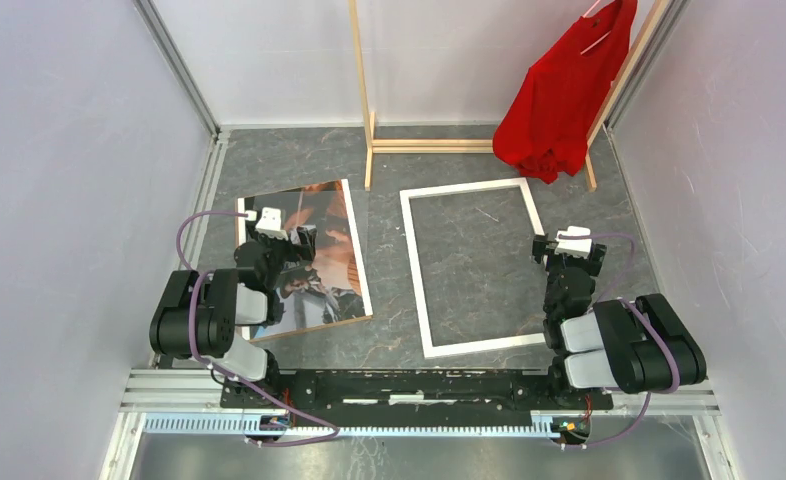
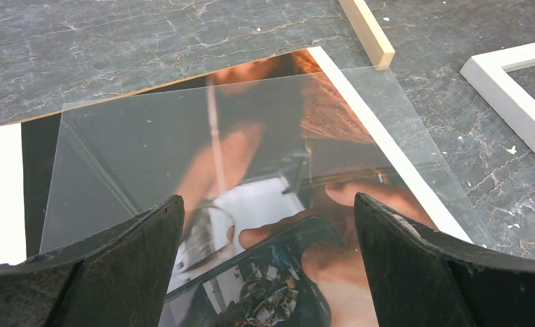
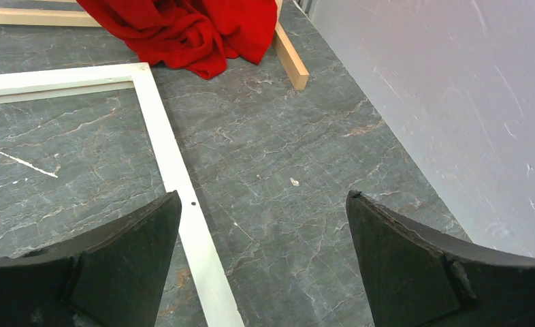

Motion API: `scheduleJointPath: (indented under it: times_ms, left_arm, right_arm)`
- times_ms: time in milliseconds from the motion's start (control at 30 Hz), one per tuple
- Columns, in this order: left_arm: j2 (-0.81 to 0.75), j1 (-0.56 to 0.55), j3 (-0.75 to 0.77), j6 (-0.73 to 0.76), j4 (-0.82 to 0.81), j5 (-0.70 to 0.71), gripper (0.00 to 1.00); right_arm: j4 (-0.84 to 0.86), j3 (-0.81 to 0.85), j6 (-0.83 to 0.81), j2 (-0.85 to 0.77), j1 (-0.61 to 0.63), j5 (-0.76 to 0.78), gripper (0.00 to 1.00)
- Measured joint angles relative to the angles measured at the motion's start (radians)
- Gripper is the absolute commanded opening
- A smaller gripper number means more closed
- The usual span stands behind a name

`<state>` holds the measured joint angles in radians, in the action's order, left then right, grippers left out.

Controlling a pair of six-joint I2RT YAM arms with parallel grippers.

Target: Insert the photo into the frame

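The photo (image 1: 334, 250) lies picture side up on the left of the table, with a clear sheet (image 2: 149, 136) lying slightly askew over it. In the left wrist view the photo (image 2: 271, 129) shows a hand holding a phone. My left gripper (image 1: 291, 238) hovers open and empty over the photo's middle, as its own view (image 2: 268, 201) also shows. The white frame (image 1: 415, 270) lies flat to the right, with bare table inside it. My right gripper (image 1: 569, 255) is open and empty beside the frame's right rail (image 3: 176, 177), and the right wrist view shows the rail and bare table between the fingers.
A wooden clothes rack (image 1: 364, 100) stands at the back with a red shirt (image 1: 559, 100) hanging at its right. The rack's feet (image 2: 367, 30) (image 3: 290, 61) reach toward the photo and the frame. Walls close in on both sides, the right wall (image 3: 455, 102) near my right gripper.
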<state>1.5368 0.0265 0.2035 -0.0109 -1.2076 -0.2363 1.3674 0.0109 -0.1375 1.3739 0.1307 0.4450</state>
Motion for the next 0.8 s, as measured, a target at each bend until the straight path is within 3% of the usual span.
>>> scheduleJointPath:
  times_ms: [633, 700, 800]
  left_arm:
    - [-0.012, 0.005, 0.006, 0.0, 0.033, 0.008, 1.0]
    - [-0.05, 0.013, 0.049, -0.001, 0.15, 0.02, 1.0]
    - [-0.113, 0.037, 0.179, 0.0, 0.361, 0.011, 1.0]
  right_arm:
    - [-0.019, 0.0, 0.001, -0.014, 0.0, 0.009, 0.98]
    - [-0.117, 0.006, 0.014, -0.072, 0.003, 0.033, 0.98]
    - [-0.491, 0.179, 0.097, -0.11, 0.004, 0.121, 0.98]
